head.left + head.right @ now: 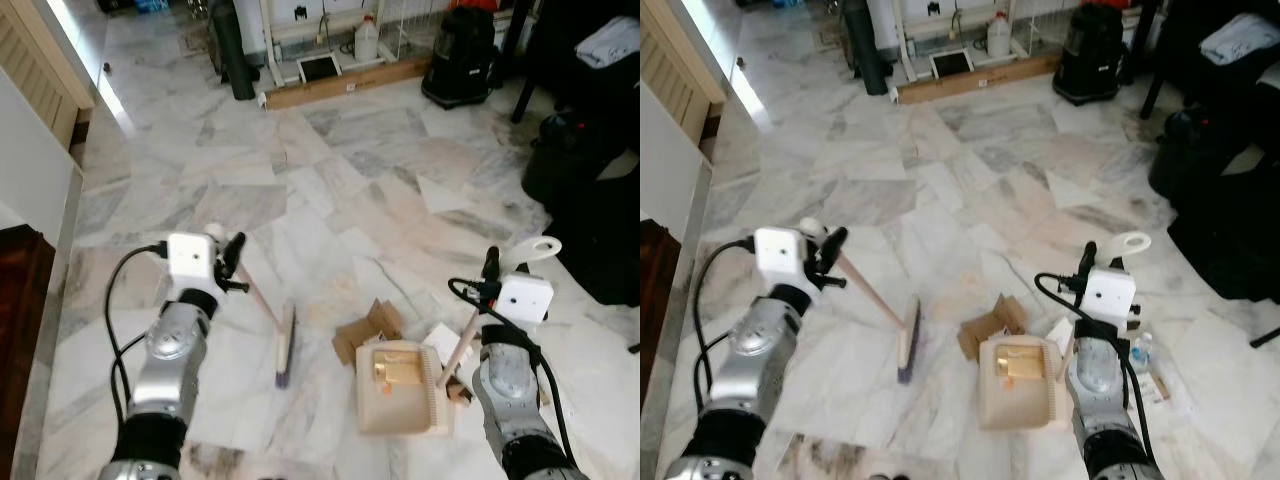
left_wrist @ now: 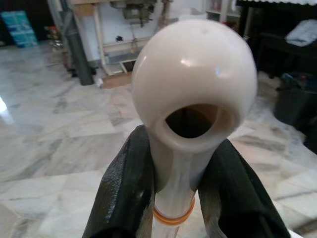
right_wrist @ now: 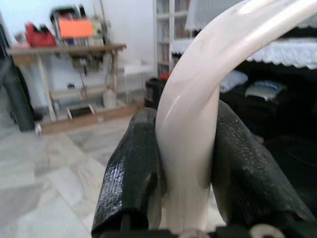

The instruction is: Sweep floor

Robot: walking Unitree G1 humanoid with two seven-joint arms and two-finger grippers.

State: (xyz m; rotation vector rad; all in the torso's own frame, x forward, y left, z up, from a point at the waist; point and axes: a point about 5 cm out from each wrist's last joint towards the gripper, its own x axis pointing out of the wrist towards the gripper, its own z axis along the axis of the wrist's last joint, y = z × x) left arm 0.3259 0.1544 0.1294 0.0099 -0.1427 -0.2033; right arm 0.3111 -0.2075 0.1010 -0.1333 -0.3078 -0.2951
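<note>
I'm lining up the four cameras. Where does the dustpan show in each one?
Left eye: dustpan low, right of centre, beside the right hand.
Right eye: dustpan low centre.
Left wrist: not in it.
Right wrist: its handle between the black fingers.
Shared landmark: wooden plank by the far wall.

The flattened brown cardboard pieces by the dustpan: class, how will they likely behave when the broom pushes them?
The flattened brown cardboard pieces look thin and light, so they should slide easily on the glossy marble floor. Lying flat, they may slip under the small cream broom rather than roll.
</note>
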